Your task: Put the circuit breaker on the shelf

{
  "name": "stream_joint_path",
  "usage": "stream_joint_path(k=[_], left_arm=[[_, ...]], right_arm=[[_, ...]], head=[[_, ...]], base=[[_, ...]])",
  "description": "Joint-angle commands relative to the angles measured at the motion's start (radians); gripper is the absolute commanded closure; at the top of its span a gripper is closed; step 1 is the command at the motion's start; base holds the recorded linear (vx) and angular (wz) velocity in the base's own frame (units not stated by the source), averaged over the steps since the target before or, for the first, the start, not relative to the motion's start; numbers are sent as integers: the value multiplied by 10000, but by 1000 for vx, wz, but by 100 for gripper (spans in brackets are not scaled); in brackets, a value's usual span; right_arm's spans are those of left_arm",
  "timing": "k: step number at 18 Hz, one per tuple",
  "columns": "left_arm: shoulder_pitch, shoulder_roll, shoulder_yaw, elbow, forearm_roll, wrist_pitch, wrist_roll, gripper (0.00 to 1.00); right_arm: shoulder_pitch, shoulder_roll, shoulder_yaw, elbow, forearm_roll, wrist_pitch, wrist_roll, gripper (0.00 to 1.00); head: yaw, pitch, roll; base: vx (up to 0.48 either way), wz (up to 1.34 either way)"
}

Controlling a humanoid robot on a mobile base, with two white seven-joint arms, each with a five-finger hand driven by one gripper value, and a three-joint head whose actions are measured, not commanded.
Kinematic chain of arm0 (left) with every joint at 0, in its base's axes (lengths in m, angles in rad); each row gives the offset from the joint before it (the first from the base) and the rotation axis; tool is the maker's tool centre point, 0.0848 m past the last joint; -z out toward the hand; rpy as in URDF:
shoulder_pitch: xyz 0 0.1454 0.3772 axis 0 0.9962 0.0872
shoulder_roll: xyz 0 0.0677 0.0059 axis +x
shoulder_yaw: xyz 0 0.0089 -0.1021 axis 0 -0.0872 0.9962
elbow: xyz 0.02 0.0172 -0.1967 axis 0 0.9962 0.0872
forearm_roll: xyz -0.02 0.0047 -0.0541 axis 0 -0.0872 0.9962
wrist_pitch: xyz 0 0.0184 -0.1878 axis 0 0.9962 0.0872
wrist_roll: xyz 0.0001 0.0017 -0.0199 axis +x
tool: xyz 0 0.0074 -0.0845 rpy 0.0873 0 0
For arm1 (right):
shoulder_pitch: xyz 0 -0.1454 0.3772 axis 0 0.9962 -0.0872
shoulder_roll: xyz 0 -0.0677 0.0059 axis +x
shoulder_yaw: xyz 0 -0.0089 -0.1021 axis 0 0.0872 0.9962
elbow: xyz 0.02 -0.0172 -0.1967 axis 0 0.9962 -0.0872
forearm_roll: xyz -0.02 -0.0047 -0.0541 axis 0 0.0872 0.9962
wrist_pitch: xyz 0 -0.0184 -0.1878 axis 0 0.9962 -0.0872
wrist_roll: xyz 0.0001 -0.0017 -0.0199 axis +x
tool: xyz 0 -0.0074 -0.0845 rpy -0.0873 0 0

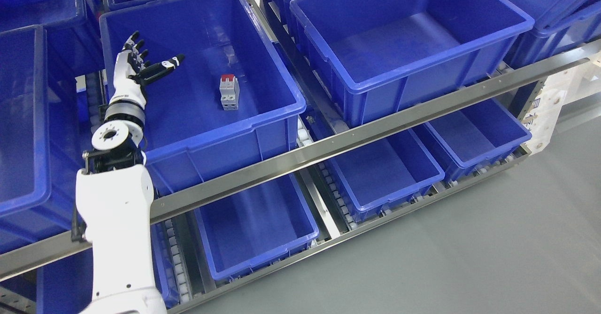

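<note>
So the left hand (141, 60) was up over the left side of a big blue bin (263, 70), toward the far end, fingers (136, 39) spread wide and holding nothing, thumb sticking out toward the bin's middle. The white arm came up from the bottom left of the shot. No right arm anywhere in view.

The breaker (229, 92) was lying on the bin floor, off to the right of the hand and a bit nearer the camera, well apart from the fingers. Grey body, red bit on the far end. Nothing else was in that bin.

The bin sat on the upper level of a metal shelf (375, 131), with a long steel rail running across the front just below it. Right of the hand, past the breaker, there was a second blue bin (357, 88) on the same level. More blue bins showed to the hand's left and behind it. Below the rail, the lower level held four more bins on roller tracks (174, 253). The floor (469, 257) in front of the shelf was plain grey and smooth.
</note>
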Motion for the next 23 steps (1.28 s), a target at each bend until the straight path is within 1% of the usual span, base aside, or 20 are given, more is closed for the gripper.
stream_joint_path(k=[1, 2, 3, 5, 10, 15, 23], left_arm=[[2405, -61, 407, -4824, 236, -1323, -80, 0], [2910, -61, 407, -4976, 236, -1876, -80, 0], [3508, -122, 407, -5296, 251, -2171, -65, 0], [4018, -423, 529, -5560, 236, -2234, -50, 0], [3974, -423, 745, -5545, 236, -2250, 410, 0], [4050, -423, 745, -5530, 236, -2266, 410, 0], [4066, -423, 806, -5530, 236, -2266, 410, 0]], right_arm=[[157, -175, 0, 1, -8, -189, -38, 0], [157, -175, 0, 1, -8, -189, -38, 0], [157, -175, 0, 1, 7, -189, -38, 0], [157, -175, 0, -14, 7, -189, -38, 0], [157, -175, 0, 1, -8, -189, -38, 0], [157, -175, 0, 1, 7, -189, -38, 0], [157, -175, 0, 1, -8, -189, -38, 0]], head=[[0, 0, 0], [0, 0, 0], [0, 0, 0], [0, 0, 0], [0, 0, 0], [0, 0, 0], [0, 0, 0]], base=[[-222, -30], [-222, -30], [-234, -67], [-253, -92], [-275, -149], [-213, -327], [-75, -104]])
